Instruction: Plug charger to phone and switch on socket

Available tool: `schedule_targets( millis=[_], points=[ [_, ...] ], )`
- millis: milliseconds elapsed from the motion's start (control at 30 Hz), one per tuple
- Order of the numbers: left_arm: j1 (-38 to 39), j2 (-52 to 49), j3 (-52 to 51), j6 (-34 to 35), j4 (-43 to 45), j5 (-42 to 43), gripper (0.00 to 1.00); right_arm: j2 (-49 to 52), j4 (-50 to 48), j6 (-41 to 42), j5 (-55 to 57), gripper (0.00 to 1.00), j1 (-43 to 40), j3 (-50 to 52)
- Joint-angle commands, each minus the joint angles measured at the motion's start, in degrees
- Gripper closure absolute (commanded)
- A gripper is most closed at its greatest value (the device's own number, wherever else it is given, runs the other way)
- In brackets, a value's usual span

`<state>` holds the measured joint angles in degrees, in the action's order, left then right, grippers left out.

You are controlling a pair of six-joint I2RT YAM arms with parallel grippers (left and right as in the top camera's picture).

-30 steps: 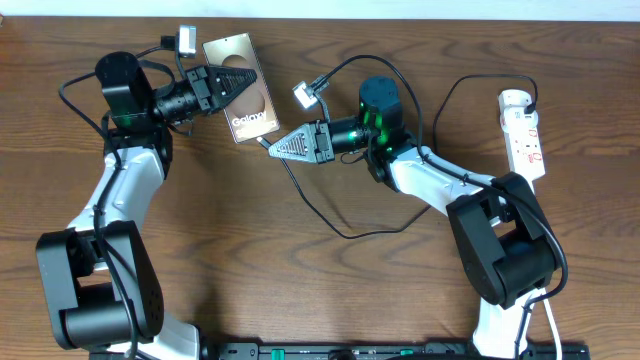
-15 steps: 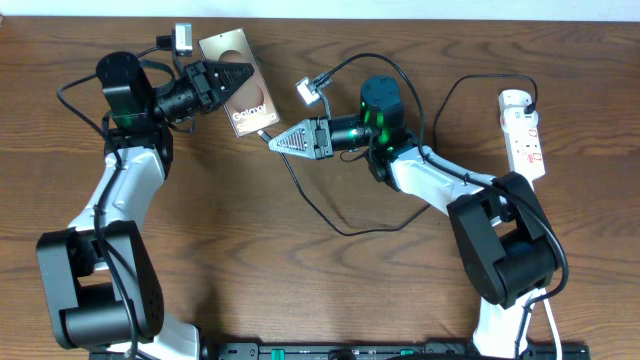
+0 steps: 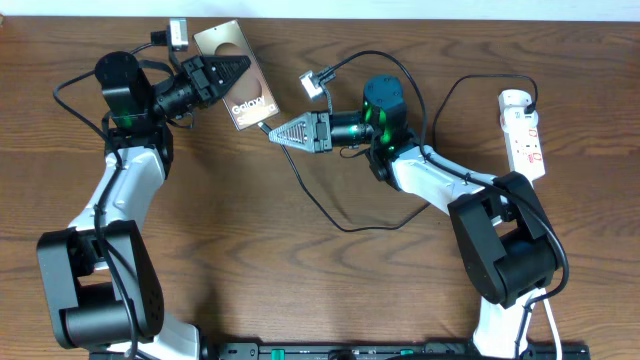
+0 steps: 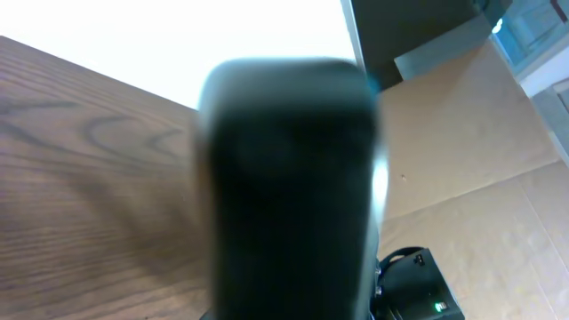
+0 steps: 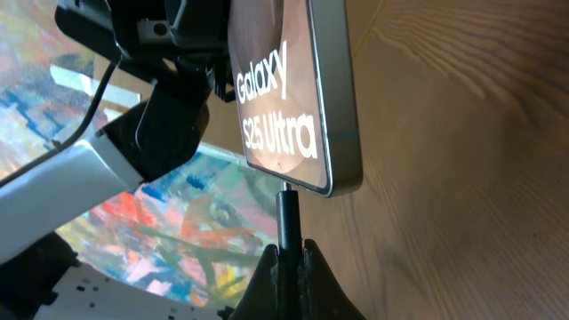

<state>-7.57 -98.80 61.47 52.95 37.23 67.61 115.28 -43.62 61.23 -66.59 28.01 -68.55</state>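
Checking in from the remote desk. The phone (image 3: 250, 100) is in the upper left of the overhead view. It's a thin flat slab with a glossy bronze screen, white "Galaxy" lettering and a rounded, metal-looking rim. The screen faces up, and the left tool (image 3: 240, 68) is clamped on it, with black fingers covering part of the screen. The phone is held well above the worktop (image 3: 250, 260). My left wrist view is pretty much useless: one big blurry dark block fills the centre, with wood grain on the left side and brown cardboard (image 4: 462, 178) on the right.

The right tool (image 3: 272, 135) is pinched together on the charger (image 3: 350, 231), gripping its small black connector (image 5: 286, 213). In the right wrist view the tip touches the phone's lower edge, right under the "S25 Ultra" text. I can't tell if it's actually seated in the port, and the tool's fingers hide the back of the connector. The thin matte cable loops over the dark, clearly grained wood near the frame centre, then arcs to the upper right.

The socket (image 3: 527, 140) lies at the upper right edge of the overhead view. It's a white plastic strip with a rounded end and small red marks. The switch position is too small to read. The black cable ends at the strip's top end.
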Motion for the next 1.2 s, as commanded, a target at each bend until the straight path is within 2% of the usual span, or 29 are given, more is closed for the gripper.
schedule_targets(
  millis=[0, 467, 1167],
  points=[
    [1.6, 0.1, 0.6, 2.1, 0.2, 1.7, 0.93, 0.2, -0.8, 0.9, 7.8, 0.99, -0.7, -0.9],
    [1.6, 0.1, 0.6, 6.3, 3.0, -2.4, 0.93, 0.2, -0.8, 1.6, 10.7, 0.99, -0.7, -0.9],
    [1.6, 0.1, 0.6, 6.3, 5.5, -2.6, 0.93, 0.2, -3.8, 5.7, 13.6, 0.99, -1.8, -0.9]
  ],
)
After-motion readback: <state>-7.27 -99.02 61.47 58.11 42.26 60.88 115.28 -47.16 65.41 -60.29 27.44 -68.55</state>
